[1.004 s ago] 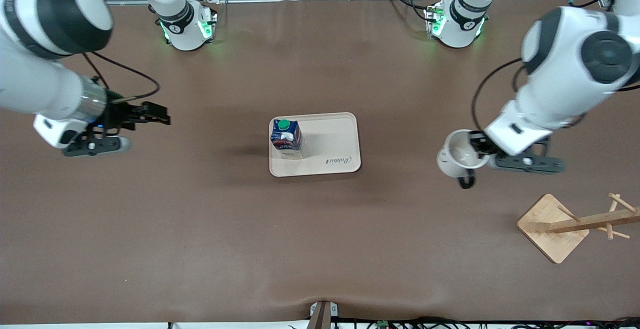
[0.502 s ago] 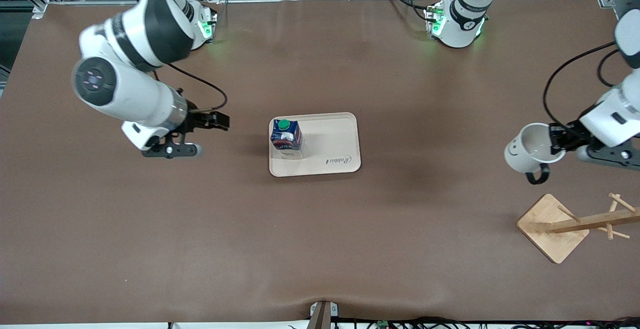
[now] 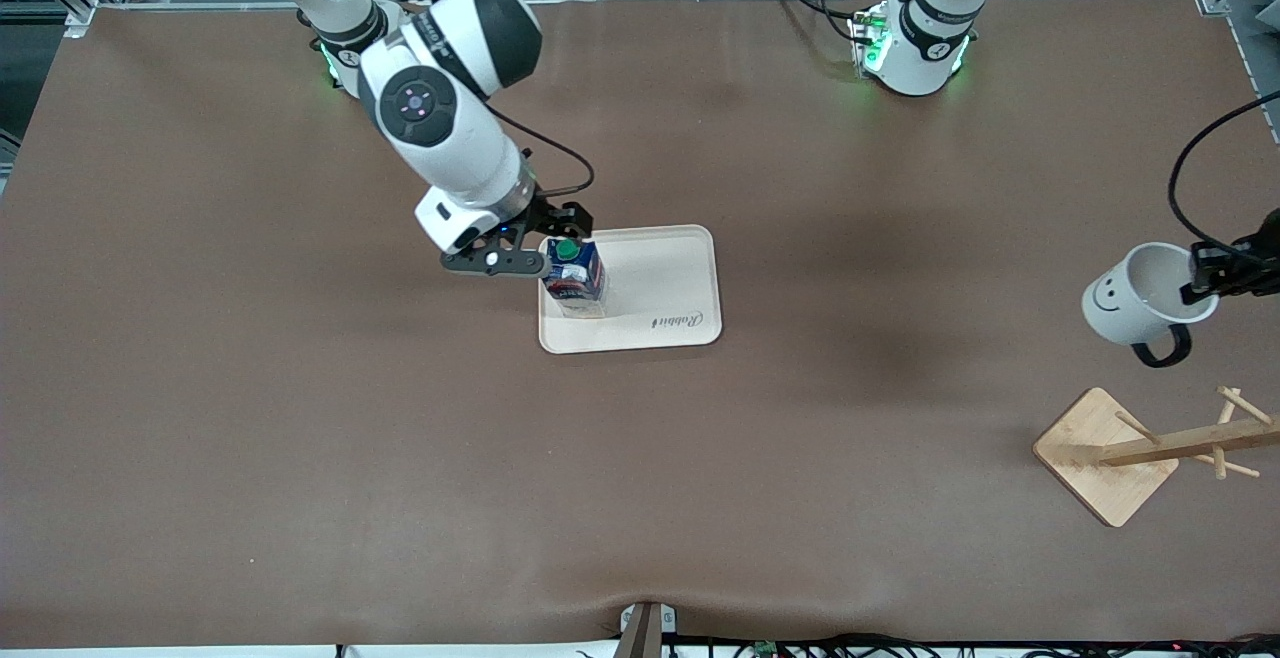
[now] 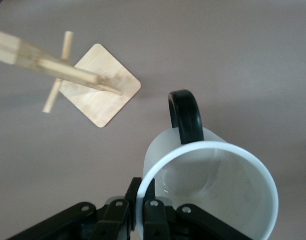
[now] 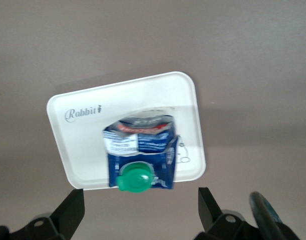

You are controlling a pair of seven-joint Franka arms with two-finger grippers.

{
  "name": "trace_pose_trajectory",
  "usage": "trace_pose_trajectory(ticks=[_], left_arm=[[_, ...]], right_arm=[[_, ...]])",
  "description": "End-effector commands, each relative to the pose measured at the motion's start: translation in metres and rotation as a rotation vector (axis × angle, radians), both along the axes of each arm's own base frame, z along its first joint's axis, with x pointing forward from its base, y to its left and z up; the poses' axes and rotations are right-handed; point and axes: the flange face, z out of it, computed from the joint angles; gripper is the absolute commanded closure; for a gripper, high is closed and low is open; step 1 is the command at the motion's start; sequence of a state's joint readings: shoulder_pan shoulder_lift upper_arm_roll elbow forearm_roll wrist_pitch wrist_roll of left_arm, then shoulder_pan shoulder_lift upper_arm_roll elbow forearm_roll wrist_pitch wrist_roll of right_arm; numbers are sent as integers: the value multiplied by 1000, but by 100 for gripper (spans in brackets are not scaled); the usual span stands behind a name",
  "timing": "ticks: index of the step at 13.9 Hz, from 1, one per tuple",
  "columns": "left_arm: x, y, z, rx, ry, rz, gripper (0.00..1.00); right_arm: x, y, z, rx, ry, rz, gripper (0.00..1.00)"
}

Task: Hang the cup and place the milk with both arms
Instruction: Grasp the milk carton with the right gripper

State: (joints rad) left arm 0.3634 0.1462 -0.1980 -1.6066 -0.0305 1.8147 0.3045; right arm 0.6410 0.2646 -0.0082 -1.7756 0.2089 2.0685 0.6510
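Note:
The white cup (image 3: 1140, 303) with a smiley face and black handle (image 3: 1165, 350) hangs tilted in the air, above the table near the wooden rack. My left gripper (image 3: 1205, 280) is shut on its rim. The left wrist view shows the fingers (image 4: 134, 197) pinching the cup (image 4: 218, 195) at its rim. The dark blue milk (image 3: 573, 278) with a green cap stands upright on the pale tray (image 3: 670, 283), at the tray's end toward the right arm. My right gripper (image 3: 562, 230) is open just above the milk's cap. In the right wrist view the milk (image 5: 140, 150) lies between the spread fingers (image 5: 72, 210).
A wooden rack (image 3: 1180, 443) with pegs stands on a square base (image 3: 1085, 448) toward the left arm's end, nearer the front camera than the cup. It also shows in the left wrist view (image 4: 100, 87). The brown table (image 3: 400, 458) surrounds the tray.
My right arm has swung from the right arm's end of the table to the milk. My left gripper has carried the cup toward the left arm's end, closer to the rack.

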Motion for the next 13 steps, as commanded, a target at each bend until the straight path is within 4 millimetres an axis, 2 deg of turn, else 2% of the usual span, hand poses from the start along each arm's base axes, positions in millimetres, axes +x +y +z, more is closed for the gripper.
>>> trace_pose_trajectory(ticks=[1,2,4,6,7,8,9,10,12,13], left_arm=[[10,41,-6,-36,-17,-45,100],[14,47,-10,-40,-20,-63,100],[26,54,-4,-40,-47,-74,100],[30,52,-9,-46,-49,-76,100],[32,53,-9,-51,-60,-74,100],[34,54,-14,-57,-59,-75,100],[36,55,-12,-55,-66,-74,100],[38,55,-11,-55,-73,-77,100],[42,57,-14,-56,-75,-86,100],[43,60,-16,-55,-77,-105,100]], right_arm=[[8,12,-24,16,-37,-36,0],[12,14,-38,12,-46,-38,0],[16,15,-64,-20,-53,-27,0],[17,14,-77,-35,-56,-22,0],[14,19,-77,-39,-62,-6,0],[9,27,-75,-54,-77,30,16],[7,29,-73,-61,-78,34,87],[7,29,-72,-62,-76,36,100],[11,24,-53,-61,-73,37,100],[15,24,-27,-62,-53,37,100]])
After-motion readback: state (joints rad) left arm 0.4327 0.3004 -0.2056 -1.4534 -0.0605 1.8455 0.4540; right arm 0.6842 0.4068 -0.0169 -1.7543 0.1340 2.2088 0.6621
